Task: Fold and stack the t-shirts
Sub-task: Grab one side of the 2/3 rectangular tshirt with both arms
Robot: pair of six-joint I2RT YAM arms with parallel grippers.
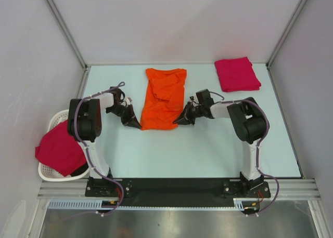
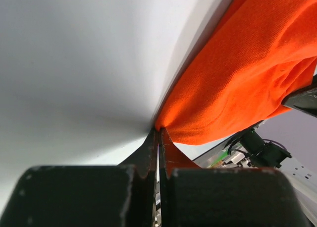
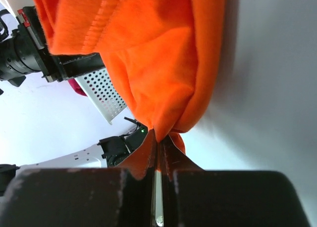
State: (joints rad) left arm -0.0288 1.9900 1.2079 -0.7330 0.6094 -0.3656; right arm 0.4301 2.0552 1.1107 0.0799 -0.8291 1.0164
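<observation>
The orange t-shirt (image 1: 164,97) lies partly folded lengthwise in the middle of the table. My left gripper (image 1: 138,126) is shut on its near left corner, and the cloth (image 2: 237,73) shows pinched at my fingertips in the left wrist view. My right gripper (image 1: 177,121) is shut on its near right corner, and the cloth (image 3: 163,63) hangs from my fingertips in the right wrist view. A folded crimson-pink t-shirt (image 1: 237,74) lies at the back right. Another crimson-pink t-shirt (image 1: 60,148) hangs over the basket at the left.
The white slatted basket (image 1: 49,170) stands off the table's left edge beside the left arm's base. Grey walls enclose the table at the back and both sides. The black mounting rail (image 1: 177,188) runs along the near edge.
</observation>
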